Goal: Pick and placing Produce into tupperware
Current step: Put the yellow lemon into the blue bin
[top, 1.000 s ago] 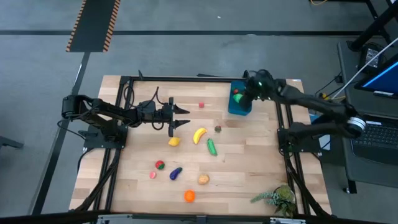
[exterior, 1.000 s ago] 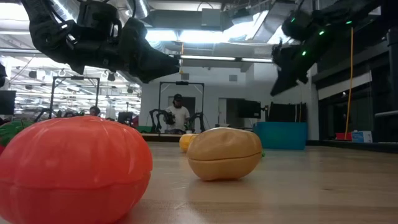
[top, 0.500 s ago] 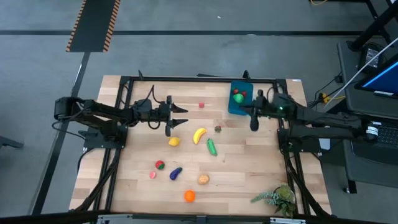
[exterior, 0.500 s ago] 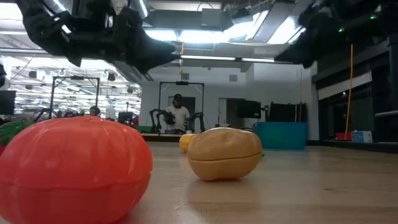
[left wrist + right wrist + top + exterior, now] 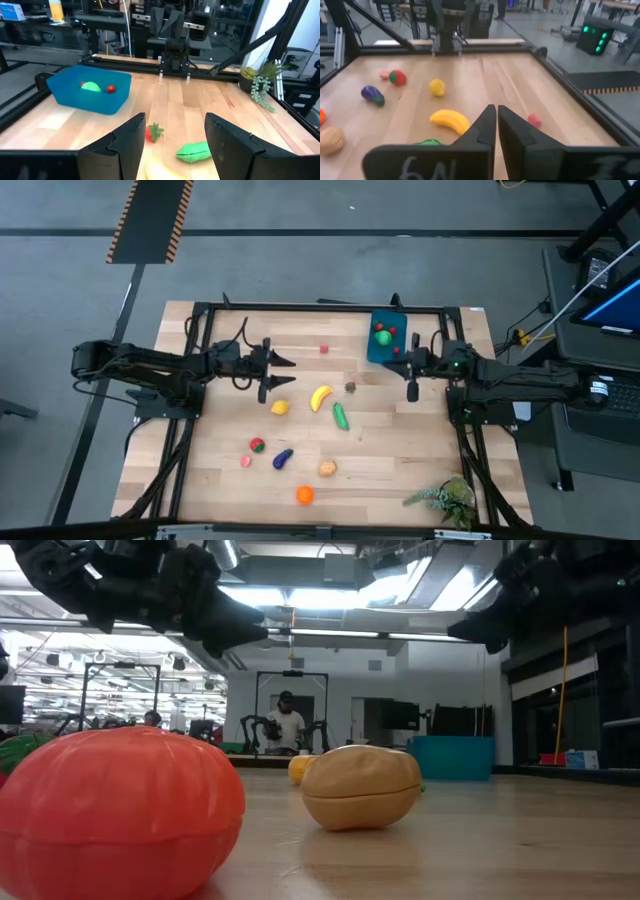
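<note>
Blue tupperware (image 5: 386, 338) sits at the table's far edge, holding a green piece (image 5: 382, 336) and small red pieces. Right gripper (image 5: 411, 393) hovers just beside the tupperware, fingers together, empty. Left gripper (image 5: 283, 372) hovers well apart from it, fingers parted, empty. Banana (image 5: 320, 397) and cucumber (image 5: 340, 416) lie on the table between the grippers.

On my right wrist camera I read handwritten white characters "6N" on the dark body of the right pincer (image 5: 496, 131). No other text is legible to me.
</note>
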